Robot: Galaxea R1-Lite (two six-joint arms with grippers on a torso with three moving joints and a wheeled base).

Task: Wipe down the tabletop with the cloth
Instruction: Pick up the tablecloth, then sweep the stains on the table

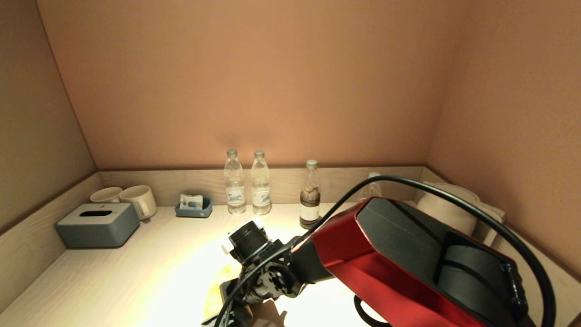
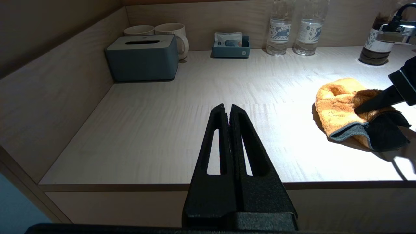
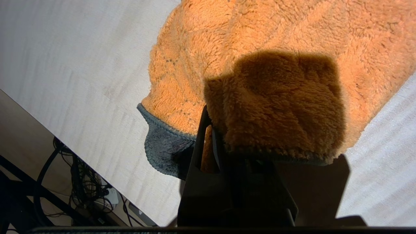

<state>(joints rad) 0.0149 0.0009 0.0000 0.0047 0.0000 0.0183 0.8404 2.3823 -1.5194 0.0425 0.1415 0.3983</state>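
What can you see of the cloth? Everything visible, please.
The cloth is a fluffy orange-yellow microfibre rag with faint stitched lines, grey edging and a dark grey underside. It lies bunched and partly folded on the pale wood-grain tabletop, near the front edge, one corner turned up showing the dark side. The right gripper is shut on a fold of it; nothing else touches it.

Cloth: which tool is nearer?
Right. The right tool is clamped on the cloth; the left tool hangs shut at the tabletop's front edge, apart from it.
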